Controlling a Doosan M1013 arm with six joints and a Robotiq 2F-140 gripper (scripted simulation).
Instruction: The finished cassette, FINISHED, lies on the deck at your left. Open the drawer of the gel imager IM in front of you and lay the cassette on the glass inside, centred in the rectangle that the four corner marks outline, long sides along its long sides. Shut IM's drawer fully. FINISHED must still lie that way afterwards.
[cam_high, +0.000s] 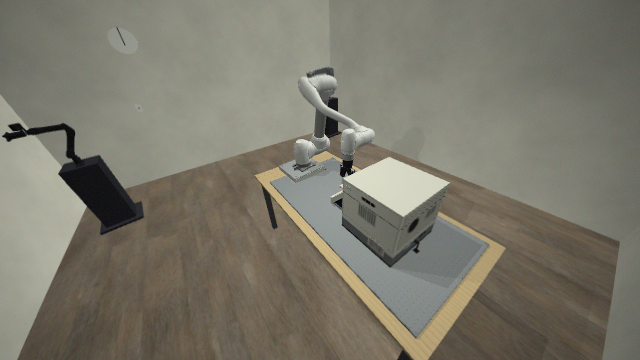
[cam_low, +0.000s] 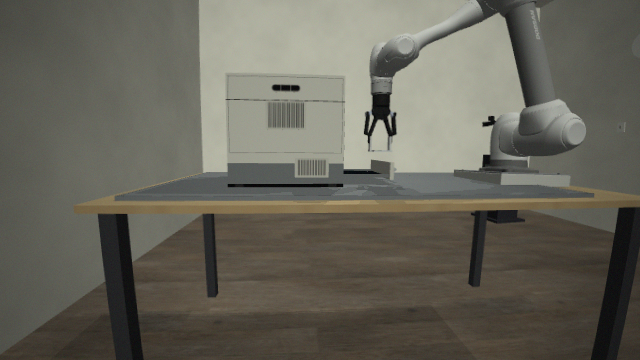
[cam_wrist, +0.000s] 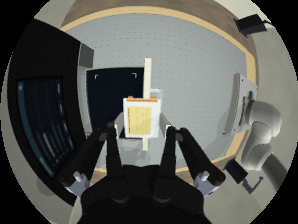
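My gripper (cam_high: 345, 183) (cam_low: 380, 144) (cam_wrist: 141, 118) points down, shut on the white cassette FINISHED (cam_low: 380, 150) (cam_wrist: 142, 120) by two opposite edges. The cassette has a yellow label and an orange strip, is level and hangs above the open drawer's front panel (cam_high: 336, 198) (cam_low: 382, 168) (cam_wrist: 148, 75). In the wrist view it covers part of that panel and of the dark glass (cam_wrist: 111, 92). Two corner marks (cam_wrist: 96, 76) (cam_wrist: 134, 75) show; the nearer ones are not visible. The imager IM (cam_high: 395, 185) (cam_low: 285, 140) stands behind the drawer.
IM's dark front with a lit screen (cam_wrist: 47, 120) rises left of the drawer in the wrist view. The drawer handle (cam_wrist: 156, 92) sticks out beyond its front panel. The arm's base plate (cam_high: 300, 173) (cam_low: 530, 178) is on the table, on the side away from IM.
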